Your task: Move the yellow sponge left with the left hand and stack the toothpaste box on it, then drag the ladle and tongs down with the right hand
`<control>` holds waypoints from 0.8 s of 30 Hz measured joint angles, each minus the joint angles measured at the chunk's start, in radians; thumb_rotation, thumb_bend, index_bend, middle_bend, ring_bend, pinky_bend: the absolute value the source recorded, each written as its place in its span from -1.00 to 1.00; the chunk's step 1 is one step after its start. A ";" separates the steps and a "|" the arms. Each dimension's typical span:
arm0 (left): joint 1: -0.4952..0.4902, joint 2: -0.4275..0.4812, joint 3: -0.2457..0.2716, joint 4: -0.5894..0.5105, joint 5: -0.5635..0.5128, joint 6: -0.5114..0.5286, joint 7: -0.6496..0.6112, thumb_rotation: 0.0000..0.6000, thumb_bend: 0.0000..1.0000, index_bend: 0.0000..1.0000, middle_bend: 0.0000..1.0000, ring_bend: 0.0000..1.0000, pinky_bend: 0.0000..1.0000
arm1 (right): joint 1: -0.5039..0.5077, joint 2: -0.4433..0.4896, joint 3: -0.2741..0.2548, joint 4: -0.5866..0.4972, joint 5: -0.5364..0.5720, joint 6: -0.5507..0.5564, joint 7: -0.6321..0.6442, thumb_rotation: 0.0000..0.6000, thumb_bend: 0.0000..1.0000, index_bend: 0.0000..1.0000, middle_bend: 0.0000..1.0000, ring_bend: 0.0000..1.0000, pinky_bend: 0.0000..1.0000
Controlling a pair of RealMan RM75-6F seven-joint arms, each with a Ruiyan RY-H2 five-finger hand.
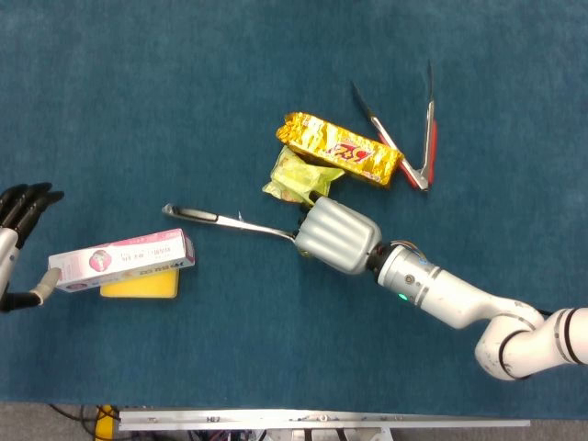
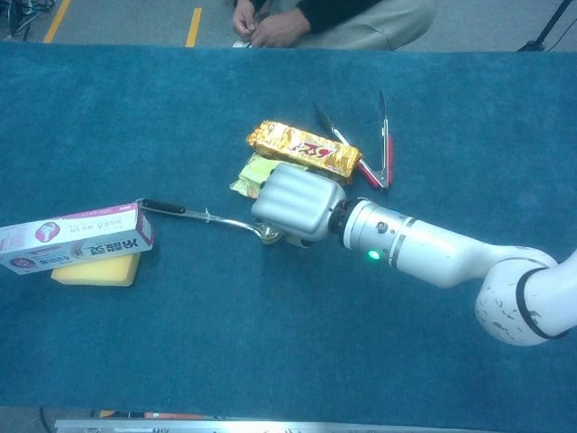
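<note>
The pink-and-white toothpaste box (image 1: 122,260) lies on top of the yellow sponge (image 1: 140,285) at the left; the chest view shows the same box (image 2: 77,236) and sponge (image 2: 95,269). My left hand (image 1: 18,243) is at the left edge with fingers spread, its thumb by the box's end. My right hand (image 1: 335,236) covers the ladle's bowl, fingers curled down over it. The ladle (image 1: 225,220) handle points left toward the box. In the chest view the ladle (image 2: 194,214) sticks out from under the right hand (image 2: 296,203). The tongs (image 1: 409,138) lie apart at the upper right.
A gold snack pack (image 1: 340,149) and a green packet (image 1: 299,176) lie just above my right hand, the packet touching the fingers. A seated person (image 2: 325,18) is beyond the table's far edge. Blue cloth covers the table (image 1: 276,367).
</note>
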 measured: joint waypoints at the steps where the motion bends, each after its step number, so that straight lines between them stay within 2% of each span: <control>1: 0.000 0.000 0.000 0.000 0.000 0.000 -0.001 1.00 -0.32 -0.79 -0.83 -0.89 -0.61 | 0.000 0.000 0.000 0.000 -0.001 0.001 0.003 1.00 -0.33 0.50 0.39 -0.02 -0.04; 7: 0.001 0.001 0.001 0.000 0.001 -0.002 0.000 1.00 -0.32 -0.79 -0.83 -0.89 -0.61 | -0.007 0.028 -0.009 -0.030 -0.016 0.010 0.012 1.00 -0.33 0.51 0.40 0.00 -0.04; 13: -0.002 0.001 0.002 -0.002 0.000 -0.012 0.006 1.00 -0.32 -0.79 -0.83 -0.89 -0.61 | -0.026 0.103 -0.041 -0.115 -0.049 0.034 0.028 1.00 -0.33 0.51 0.40 0.01 -0.04; 19: -0.011 -0.006 0.000 -0.007 -0.004 -0.028 0.019 1.00 -0.32 -0.79 -0.83 -0.89 -0.61 | -0.058 0.222 -0.103 -0.227 -0.112 0.072 0.062 1.00 -0.33 0.51 0.40 0.01 -0.04; 24: -0.021 -0.013 -0.004 -0.018 -0.008 -0.042 0.039 1.00 -0.32 -0.79 -0.83 -0.89 -0.61 | -0.092 0.328 -0.175 -0.308 -0.187 0.108 0.098 1.00 -0.33 0.51 0.40 0.01 -0.04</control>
